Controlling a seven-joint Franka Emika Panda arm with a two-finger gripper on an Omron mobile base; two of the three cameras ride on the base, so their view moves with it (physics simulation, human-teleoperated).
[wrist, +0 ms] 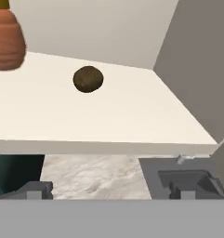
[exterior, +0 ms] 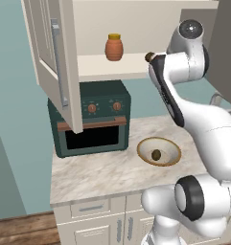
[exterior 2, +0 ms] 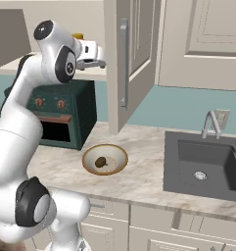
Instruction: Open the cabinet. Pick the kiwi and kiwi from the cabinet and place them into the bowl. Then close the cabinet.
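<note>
On the cabinet (exterior: 54, 57) shelf, one kiwi (wrist: 88, 79) sits ahead of the gripper (wrist: 111, 189), a little to its left and well apart from it, near the orange jar (wrist: 6, 42). The jaws stand wide open, holding nothing. Down on the counter (exterior: 98, 174), another kiwi (exterior 2: 100, 162) lies in the bowl (exterior 2: 117, 168).

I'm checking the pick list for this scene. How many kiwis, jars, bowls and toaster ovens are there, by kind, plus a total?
Kiwis: 2, one in the bowl, one on the cabinet shelf
Jars: 1, orange-brown with a yellow lid
Bowls: 1, on the counter
Toaster ovens: 1, dark green
Total: 5
</note>
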